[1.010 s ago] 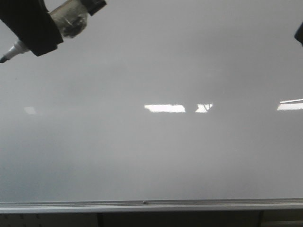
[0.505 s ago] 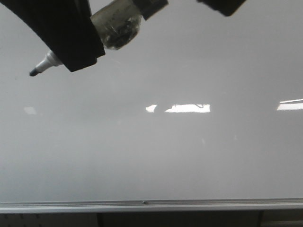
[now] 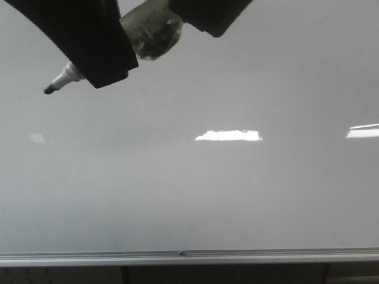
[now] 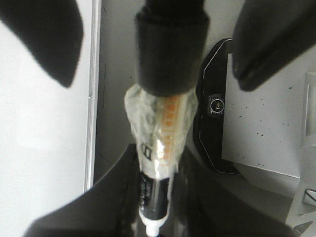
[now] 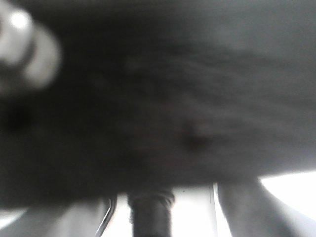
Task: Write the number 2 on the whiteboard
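**One marker held over a blank board**

Front view: one whiteboard (image 3: pixel 195 195) fills nearly the whole picture, with one silver frame rail (image 3: pixel 189 257) along its near edge. Its surface carries no written stroke; no number 2 shows on it. Three bright reflections lie across its middle: a wide one, a fainter one towards the left and a thin one at the right edge. One marker (image 3: pixel 106 50) hangs above the upper left of the board, tilted, with its dark tip (image 3: pixel 48 90) pointing down and left; whether the tip touches the board cannot be told. A clear wrap (image 3: pixel 151 32) bulges around the marker's body. The left gripper (image 3: pixel 95 53) covers the marker just behind the tip end. The right gripper (image 3: pixel 207 15) sits at the marker's other end, by the wrap.

Left wrist view: the left fingers (image 4: pixel 118 197) close around the one marker (image 4: pixel 158 168), which shows orange print under the wrap. One black cap-like end (image 4: pixel 170 49) covers the marker's far end. Two dark fingers (image 4: pixel 269 44) of the other arm stand apart on either side of that end, not touching it.

Right wrist view: almost all is dark blur. One dark cylinder (image 5: pixel 148 212) shows between two blurred fingers (image 5: pixel 242 207); their grip cannot be told here.
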You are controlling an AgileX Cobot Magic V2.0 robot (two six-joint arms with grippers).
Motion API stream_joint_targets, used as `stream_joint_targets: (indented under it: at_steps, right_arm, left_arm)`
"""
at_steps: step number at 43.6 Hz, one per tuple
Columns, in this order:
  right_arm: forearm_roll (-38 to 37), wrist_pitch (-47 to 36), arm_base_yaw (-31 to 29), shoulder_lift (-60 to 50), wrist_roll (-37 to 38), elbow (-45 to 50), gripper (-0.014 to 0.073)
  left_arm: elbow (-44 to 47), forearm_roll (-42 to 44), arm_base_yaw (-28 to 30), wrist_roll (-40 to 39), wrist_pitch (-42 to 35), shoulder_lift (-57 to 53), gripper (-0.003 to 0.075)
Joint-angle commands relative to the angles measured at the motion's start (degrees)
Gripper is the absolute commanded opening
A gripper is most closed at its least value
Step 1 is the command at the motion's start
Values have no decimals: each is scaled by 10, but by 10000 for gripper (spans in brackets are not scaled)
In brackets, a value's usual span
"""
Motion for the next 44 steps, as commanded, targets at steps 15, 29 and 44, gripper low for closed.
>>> stream_joint_targets:
  at_steps: [15,29,44]
  right_arm:
    - [30,-21,0,-14,-8,-20,72]
    - [29,-14,0,-14,-8,-20,27]
    - [-67,18,-14,-43,94,-20,27]
  left_arm:
    - [-18,-13,-4,1,-18,-21,41]
    - [-18,-4,0,-18,-29,-22,455]
    - [-13,4,90,-115,-22,-98,502]
